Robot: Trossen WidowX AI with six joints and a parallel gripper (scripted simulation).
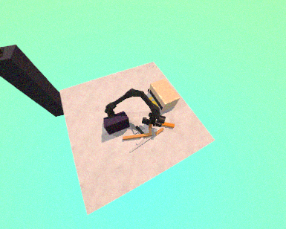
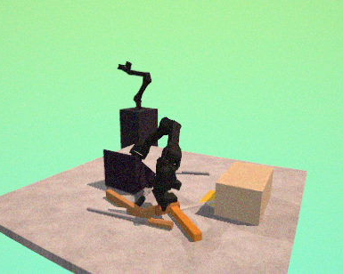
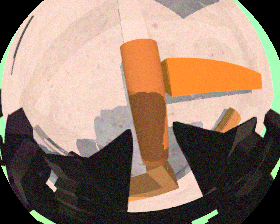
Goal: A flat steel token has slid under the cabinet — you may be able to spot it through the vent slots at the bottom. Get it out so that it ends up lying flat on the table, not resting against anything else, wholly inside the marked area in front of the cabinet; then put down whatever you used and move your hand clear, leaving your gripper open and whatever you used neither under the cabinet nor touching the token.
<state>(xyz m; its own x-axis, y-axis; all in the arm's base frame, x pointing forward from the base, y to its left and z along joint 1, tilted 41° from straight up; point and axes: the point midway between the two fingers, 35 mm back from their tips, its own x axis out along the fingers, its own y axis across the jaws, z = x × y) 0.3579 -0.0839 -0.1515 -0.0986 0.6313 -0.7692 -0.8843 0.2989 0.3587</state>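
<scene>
We're at tool release, short of the tan box-shaped cabinet (image 1: pixel 166 91) (image 2: pixel 238 200): black gripper (image 1: pixel 151 124) (image 2: pixel 165 207) (image 3: pixel 152 129) parted around the orange-handled thin tool (image 1: pixel 150 129) (image 2: pixel 160 210) (image 3: pixel 140 65) (steel token not visible, can't place it); next, probably confirm token, then back off.

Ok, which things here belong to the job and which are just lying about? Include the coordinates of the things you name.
Job:
- cabinet (image 1: pixel 166 91) (image 2: pixel 238 200)
- yellow patch (image 1: pixel 154 102) (image 2: pixel 207 196)
- open gripper (image 1: pixel 151 123) (image 2: pixel 168 205) (image 3: pixel 152 129)
- probably the orange handle between its fingers

Lying about, seemingly:
- short orange bar (image 1: pixel 169 125) (image 2: pixel 185 223) (image 3: pixel 211 76)
- orange-handled rod (image 1: pixel 160 131) (image 2: pixel 159 223) (image 3: pixel 230 120)
</scene>
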